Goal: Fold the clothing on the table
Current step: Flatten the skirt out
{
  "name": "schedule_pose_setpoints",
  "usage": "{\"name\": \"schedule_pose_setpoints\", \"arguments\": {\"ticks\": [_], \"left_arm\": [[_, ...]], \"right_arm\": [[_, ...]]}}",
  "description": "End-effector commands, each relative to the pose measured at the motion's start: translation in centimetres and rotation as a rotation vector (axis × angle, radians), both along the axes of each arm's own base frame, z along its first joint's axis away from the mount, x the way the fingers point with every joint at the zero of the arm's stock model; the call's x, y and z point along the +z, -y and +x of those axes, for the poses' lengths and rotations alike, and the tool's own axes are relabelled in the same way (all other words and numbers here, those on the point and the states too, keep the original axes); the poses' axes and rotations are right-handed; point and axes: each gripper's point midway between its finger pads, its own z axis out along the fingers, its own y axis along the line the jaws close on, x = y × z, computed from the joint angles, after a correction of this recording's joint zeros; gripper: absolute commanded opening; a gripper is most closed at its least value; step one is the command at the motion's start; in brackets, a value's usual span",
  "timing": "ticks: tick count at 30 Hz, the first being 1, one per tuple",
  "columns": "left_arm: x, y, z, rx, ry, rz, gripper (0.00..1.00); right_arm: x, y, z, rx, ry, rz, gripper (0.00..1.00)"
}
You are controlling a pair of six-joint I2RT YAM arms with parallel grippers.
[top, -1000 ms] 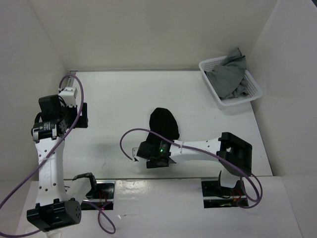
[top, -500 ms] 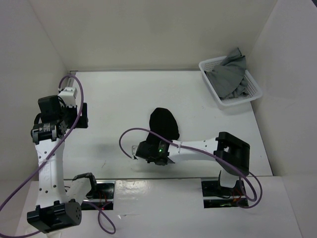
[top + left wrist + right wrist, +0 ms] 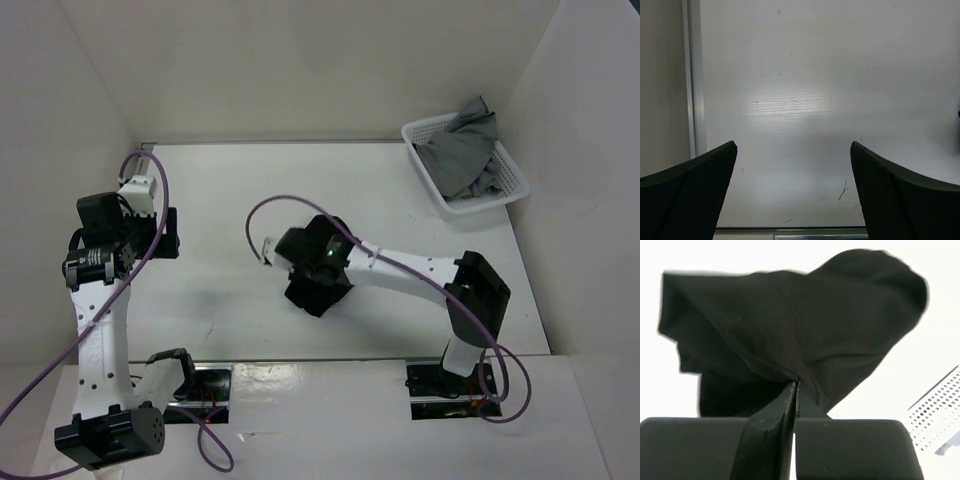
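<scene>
The clothing (image 3: 790,325) is a plain black soft garment, bunched and hanging in folds from my right gripper (image 3: 796,383), which is shut on a pinch of its edge. Seen from above, the right gripper (image 3: 318,275) is over the middle of the table (image 3: 220,190), and the clothing (image 3: 314,296) shows as a dark mass beneath and around the wrist. My left gripper (image 3: 792,150) is open, with only bare table (image 3: 790,75) between its fingers. It hovers at the table's left side, as the left gripper (image 3: 165,232) shows in the top view.
A white basket (image 3: 516,176) holding grey garments (image 3: 462,155) stands at the back right corner; the basket (image 3: 935,425) also shows at the right in the right wrist view. A metal rail (image 3: 694,75) runs along the table's left edge. White walls enclose the table.
My right gripper has shut on the black clothing and moved a little toward the back of the table, taking the fabric up with it. The left arm has not moved.
</scene>
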Motion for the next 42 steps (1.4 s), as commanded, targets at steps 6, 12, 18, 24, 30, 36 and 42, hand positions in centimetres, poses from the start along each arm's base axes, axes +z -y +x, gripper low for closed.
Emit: {"name": "schedule_pose_setpoints", "arguments": {"ticks": [6,12,18,24,30,36,42], "left_arm": [[0.5,1.2,0.1,-0.059,0.02,-0.04,1.0],[0.0,2.5,0.4,-0.132,-0.007,-0.068,1.0],[-0.3,5.2,1.2,-0.272,-0.018,-0.141,1.0],[-1.9,9.1,2.1,-0.452,-0.107,-0.199,1.0],[-2.5,13.9,3.1,-0.639,-0.122,-0.169,0.96],[-3.9,18.0,5.2,-0.756,-0.118,-0.16,0.92],[-5.1,21.0,6.8,-0.819,-0.081,-0.127,0.9]], "right_arm": [[17.1,0.6,8.1,-0.138,0.037,0.5,0.0],[19.1,2.2,9.9,-0.193,0.107,0.521,0.0],[18.3,3.3,11.1,-0.262,0.116,0.521,0.0],[19.1,5.6,14.4,-0.365,0.1,0.594,0.0],[20.2,7.2,16.4,-0.407,0.074,0.65,0.0],[18.2,7.2,16.4,-0.421,0.035,0.615,0.0],[17.3,7.3,17.2,-0.435,0.021,0.599,0.0]]}}
